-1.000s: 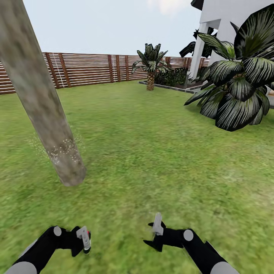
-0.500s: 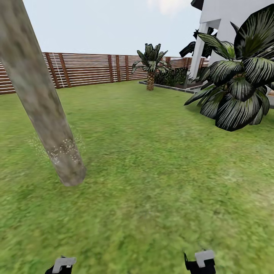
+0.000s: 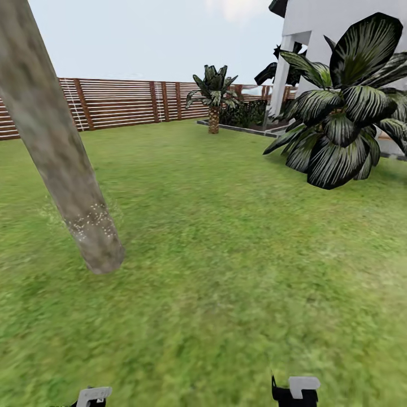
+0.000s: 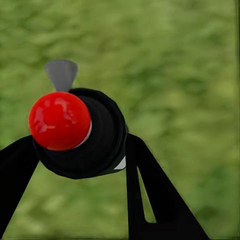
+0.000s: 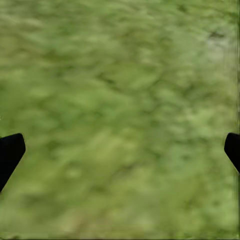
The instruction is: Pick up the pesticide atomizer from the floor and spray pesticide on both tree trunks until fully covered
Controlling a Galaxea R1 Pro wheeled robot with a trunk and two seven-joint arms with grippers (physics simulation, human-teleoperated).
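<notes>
1. The left gripper (image 4: 80, 150) has its dark fingers closed around a black, red-capped body.
2. The right gripper (image 5: 120, 145) has its fingertips (image 5: 10, 150) spread wide apart, holding nothing.

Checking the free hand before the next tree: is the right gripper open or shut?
Open. In the right wrist view its black fingertips sit far apart at opposite edges, with blurry green grass between them.

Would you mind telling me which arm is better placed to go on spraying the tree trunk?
Left, probably. The left gripper is shut on the sprayer, and the tree trunk, speckled with white droplets near its base, stands on that side. The right gripper is open over grass, holding nothing.
</notes>
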